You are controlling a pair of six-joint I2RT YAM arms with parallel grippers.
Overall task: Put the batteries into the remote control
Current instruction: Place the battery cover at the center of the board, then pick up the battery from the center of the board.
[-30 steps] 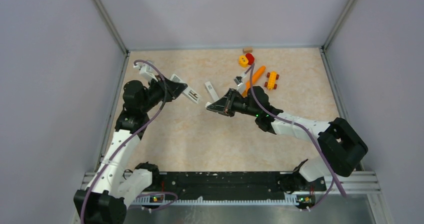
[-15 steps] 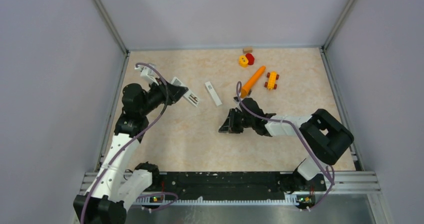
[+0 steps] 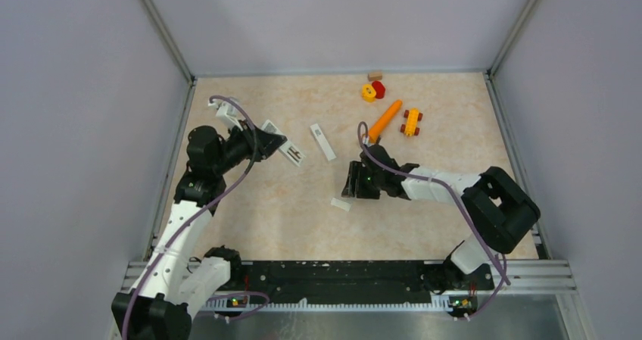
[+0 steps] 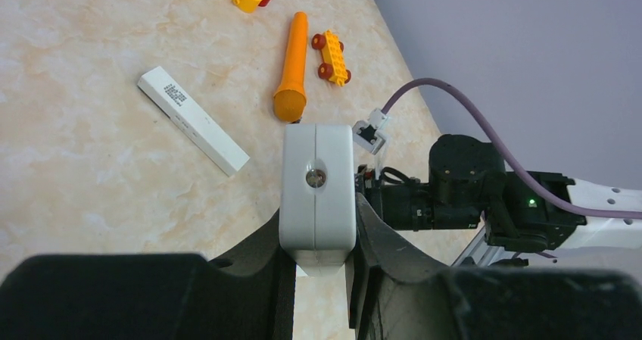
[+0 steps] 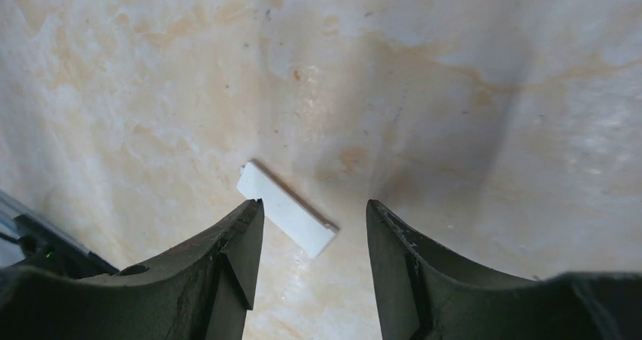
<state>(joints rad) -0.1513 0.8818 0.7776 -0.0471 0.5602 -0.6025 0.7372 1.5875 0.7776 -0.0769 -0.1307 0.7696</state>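
- Left gripper (image 3: pixel 272 138): raised above the left side of the tabletop (image 3: pixel 257 219), fingers clamped on the sides of the remote control.
- Remote control (image 3: pixel 286 150): long white bar held off the tabletop, its free end pointing toward the middle. That end carries a black section. The left wrist view looks along its length from the gripped end.
- Second white bar (image 3: pixel 323 141): lies flat just right of the held remote and apart from it, with a printed label near its far end.
- Small white strip (image 3: pixel 340 204): flat, rectangular, lying on the tabletop near the centre.
- Right gripper (image 3: pixel 353 182): pointing down beside the strip, fingers apart and holding nothing. In the right wrist view the strip lies on the tabletop between the two fingertips.
- Yellow block (image 3: pixel 369 93) and red block (image 3: pixel 378 88): touching each other near the far edge.
- Brown block (image 3: pixel 375 75): small, at the far edge.
- Carrot toy (image 3: pixel 384 120): orange, lying diagonally.
- Toy car (image 3: pixel 411 122): yellow with red wheels, just right of the carrot toy.
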